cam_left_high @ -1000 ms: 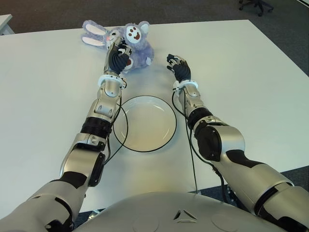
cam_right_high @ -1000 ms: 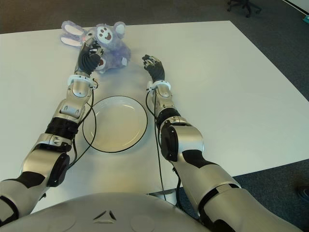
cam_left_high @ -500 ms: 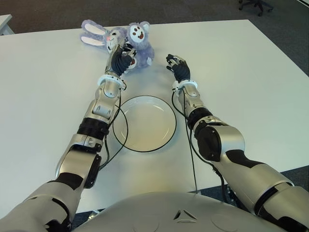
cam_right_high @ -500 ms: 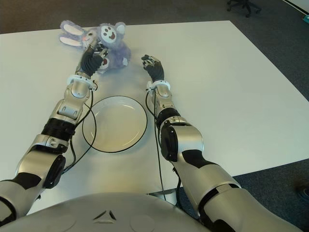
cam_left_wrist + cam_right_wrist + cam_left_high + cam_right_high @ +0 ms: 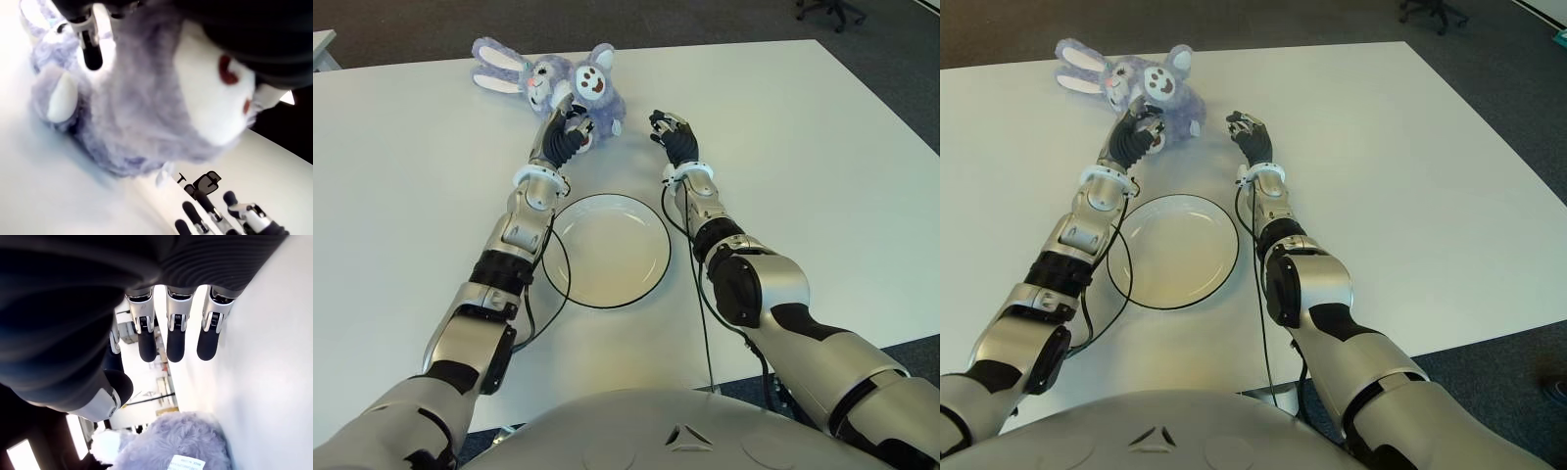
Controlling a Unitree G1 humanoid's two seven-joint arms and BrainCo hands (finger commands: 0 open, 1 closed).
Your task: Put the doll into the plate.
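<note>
I'm seeing the doll [image 5: 570,82] lying at the far side of the white surface [image 5: 411,196], well beyond the plate [image 5: 607,250], its long ears pointing left. My left hand [image 5: 566,137] is drawing back toward me along the doll's body, its fingers open. The plate is sitting empty between my two forearms. To the right of the doll, my right hand [image 5: 673,136] is hovering with fingers [image 5: 175,340] spread loosely, gripping nothing.
</note>
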